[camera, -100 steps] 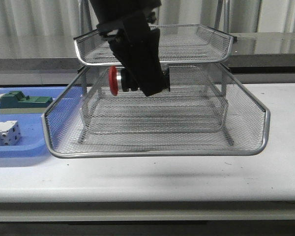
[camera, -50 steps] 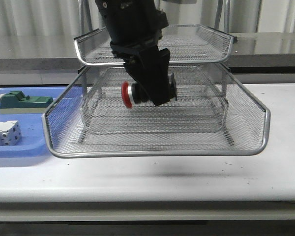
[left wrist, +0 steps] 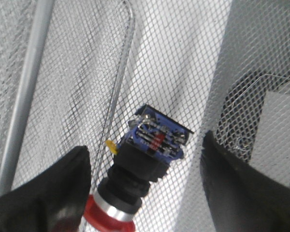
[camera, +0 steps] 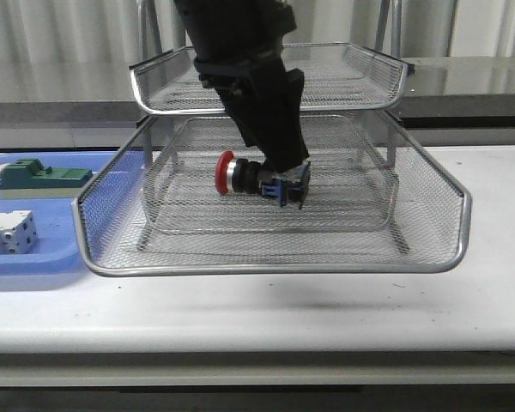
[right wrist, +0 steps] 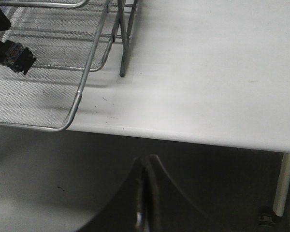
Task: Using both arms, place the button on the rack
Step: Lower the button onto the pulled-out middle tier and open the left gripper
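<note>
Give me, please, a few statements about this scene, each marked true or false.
1. The left gripper is open, one finger on each side of the button. True.
2. The right gripper holds the button. False: it is shut on nothing, away from the button.
3. The button is in the top tray. False: it is within the lower tray, which is pulled forward.
4. A green part lies on the blue tray. True.
</note>
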Controlling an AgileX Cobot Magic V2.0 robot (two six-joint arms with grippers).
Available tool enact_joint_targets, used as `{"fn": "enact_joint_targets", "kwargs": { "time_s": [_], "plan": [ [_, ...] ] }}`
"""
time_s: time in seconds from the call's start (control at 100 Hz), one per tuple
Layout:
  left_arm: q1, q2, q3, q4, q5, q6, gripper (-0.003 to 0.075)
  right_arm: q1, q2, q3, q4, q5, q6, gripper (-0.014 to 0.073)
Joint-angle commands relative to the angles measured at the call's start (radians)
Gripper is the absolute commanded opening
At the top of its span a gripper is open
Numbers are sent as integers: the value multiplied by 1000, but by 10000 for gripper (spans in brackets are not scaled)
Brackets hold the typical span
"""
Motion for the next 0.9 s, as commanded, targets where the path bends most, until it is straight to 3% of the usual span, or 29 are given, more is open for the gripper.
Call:
{"fn": "enact_joint_targets", "kwargs": {
  "time_s": [0.0, 0.26, 0.56, 0.72, 0.89],
  "plan": [
    [0, -68, -64, -15, 35, -58, 469, -6, 10, -30, 2, -59, -2, -69],
    [79, -185, -82, -2, 70, -109, 459, -6, 10, -30, 2, -59, -2, -69],
    [272, -367, -32, 0, 66, -147, 459, -6, 10, -30, 2, -59, -2, -69],
    [380, -498, 97, -2, -9, -170, 459, -6, 10, -30, 2, -59, -2, -69],
    [475, -668, 332, -59, -192, -187, 459, -6, 10, -30, 2, -59, -2, -69]
  ]
}}
